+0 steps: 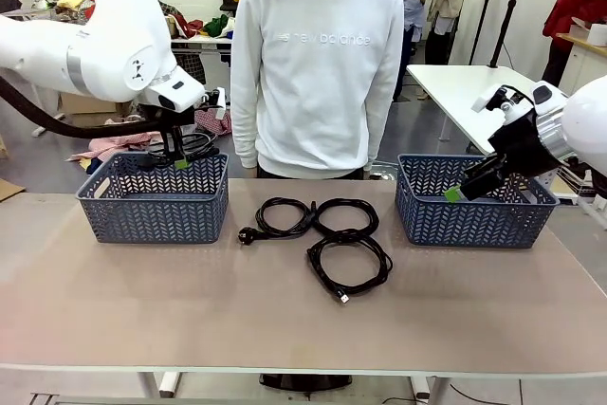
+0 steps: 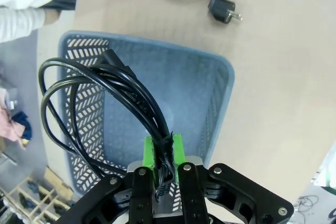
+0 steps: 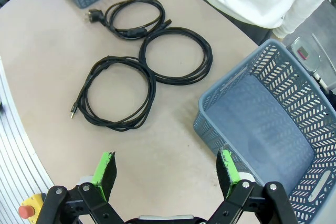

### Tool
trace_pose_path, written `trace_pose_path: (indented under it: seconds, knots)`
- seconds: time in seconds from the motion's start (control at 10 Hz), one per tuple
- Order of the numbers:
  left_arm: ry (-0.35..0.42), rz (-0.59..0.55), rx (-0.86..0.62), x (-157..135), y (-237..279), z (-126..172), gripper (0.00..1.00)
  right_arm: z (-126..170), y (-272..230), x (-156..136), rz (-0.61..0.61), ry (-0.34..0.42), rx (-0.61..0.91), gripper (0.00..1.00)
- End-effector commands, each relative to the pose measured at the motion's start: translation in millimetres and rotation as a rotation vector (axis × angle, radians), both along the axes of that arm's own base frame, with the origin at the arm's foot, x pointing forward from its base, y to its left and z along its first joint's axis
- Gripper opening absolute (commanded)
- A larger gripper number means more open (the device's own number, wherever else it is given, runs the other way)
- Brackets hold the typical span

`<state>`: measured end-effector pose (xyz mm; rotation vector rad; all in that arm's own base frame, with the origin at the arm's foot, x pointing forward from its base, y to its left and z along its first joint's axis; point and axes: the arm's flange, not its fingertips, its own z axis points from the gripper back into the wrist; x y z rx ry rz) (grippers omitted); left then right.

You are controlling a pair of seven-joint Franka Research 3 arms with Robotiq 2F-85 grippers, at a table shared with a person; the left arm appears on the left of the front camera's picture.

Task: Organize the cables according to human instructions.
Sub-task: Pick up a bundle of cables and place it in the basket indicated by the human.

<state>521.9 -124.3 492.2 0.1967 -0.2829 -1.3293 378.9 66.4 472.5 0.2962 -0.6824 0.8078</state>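
Note:
My left gripper [image 1: 176, 160] hangs over the left blue basket [image 1: 152, 211], shut on a coiled black cable [image 1: 194, 144]. In the left wrist view the green pads [image 2: 151, 151] pinch that cable [image 2: 105, 93] above the basket's floor [image 2: 184, 93]. Three more coiled cables lie mid-table: one with a chunky plug [image 1: 277, 218], one beside it [image 1: 347, 216], one nearer me [image 1: 348, 266]. My right gripper [image 1: 457, 193] is open over the right basket [image 1: 474, 220]. The right wrist view shows its open jaws [image 3: 166, 163] with nothing between them, near the cables [image 3: 116, 97]. The human [image 1: 318, 64] stands behind the table.
The two baskets flank the cable pile, and both look empty inside [image 3: 262, 124]. The plug [image 2: 224, 10] of one table cable lies just outside the left basket. Bare tabletop [image 1: 190, 310] stretches along the near edge. A white table [image 1: 465, 87] stands behind on the right.

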Motion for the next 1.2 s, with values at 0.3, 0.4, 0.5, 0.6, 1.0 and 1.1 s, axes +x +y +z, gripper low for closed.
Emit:
trace_pose_path:
  seconds: [0.3,0.4,0.5,0.6,1.0,1.1]
  knots:
    - [-0.015,-0.05,0.013,14,25,-24,0.16,-1,-1,1,0.004,0.001,0.009,1.0]
    - [-0.019,-0.053,0.025,21,28,-29,0.16,-1,-1,1,0.004,0.001,0.009,1.0]
    - [-0.017,-0.049,0.037,25,30,-32,0.16,-1,-1,1,0.004,0.001,0.009,1.0]
    - [-0.012,-0.047,0.042,30,31,-34,0.16,-1,-1,1,0.004,0.001,0.009,1.0]
    - [0.015,-0.043,0.047,43,34,-47,0.22,-1,-1,1,0.004,0.001,0.009,1.0]
    - [0.029,-0.05,0.044,43,34,-47,0.35,-1,-1,1,0.004,0.001,0.009,1.0]
